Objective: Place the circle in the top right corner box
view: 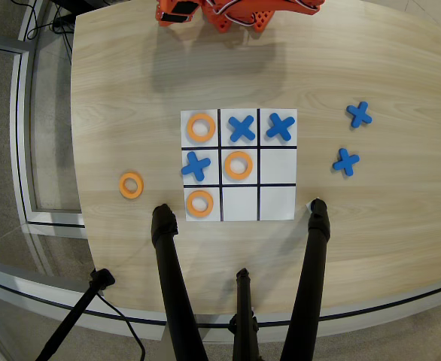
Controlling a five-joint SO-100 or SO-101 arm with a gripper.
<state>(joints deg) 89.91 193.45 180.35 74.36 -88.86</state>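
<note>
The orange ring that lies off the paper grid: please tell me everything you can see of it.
The loose orange ring is small, flat and round, with a round hole through which the wood shows. It looks like plastic or foam. It lies flat on the wooden table, left of the paper grid in the overhead view, level with the gap between its middle and bottom rows. Nothing else touches it.

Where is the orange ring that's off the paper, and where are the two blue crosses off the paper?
orange ring (pixel 123 185), overhead view, on its left band.
upper blue cross (pixel 360 114), overhead view, on its centre.
lower blue cross (pixel 346 162), overhead view, on its centre.
</note>
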